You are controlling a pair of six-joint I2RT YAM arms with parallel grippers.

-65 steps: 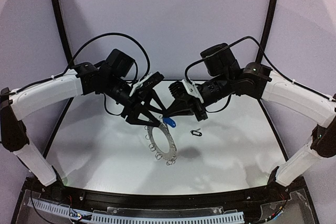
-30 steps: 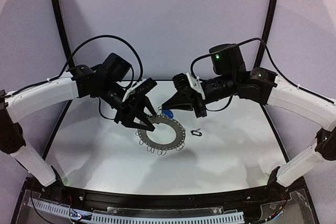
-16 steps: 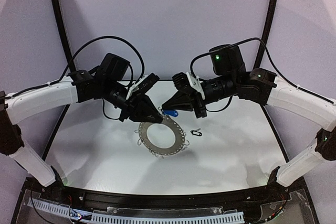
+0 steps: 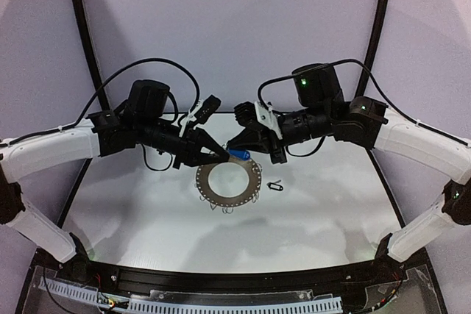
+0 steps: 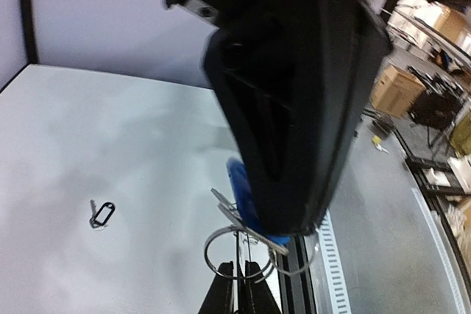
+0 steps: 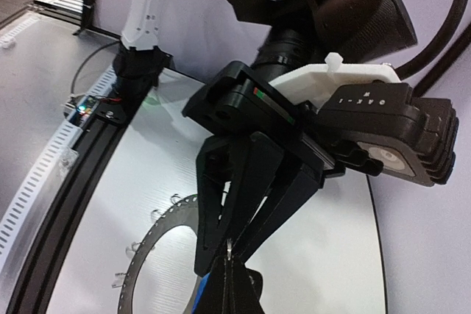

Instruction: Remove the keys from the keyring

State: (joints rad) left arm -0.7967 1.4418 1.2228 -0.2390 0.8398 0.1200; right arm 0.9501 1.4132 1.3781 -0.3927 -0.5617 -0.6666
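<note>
Arms reach in low from left and right over the white tabletop (image 4: 147, 211), their tips meeting at its middle. The left tool (image 4: 219, 156), open a second ago, is now clamped on a wire loop at the far rim of the keyring (image 4: 202, 182). The right tool (image 4: 234, 151) stays closed on the blue key (image 4: 238, 154). The black key (image 4: 275, 186) lies loose just right of the ring.

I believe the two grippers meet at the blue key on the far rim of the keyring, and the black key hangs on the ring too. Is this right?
Not quite. The black key lies on the table, apart from the keyring, as the top view shows. The rest holds.
</note>
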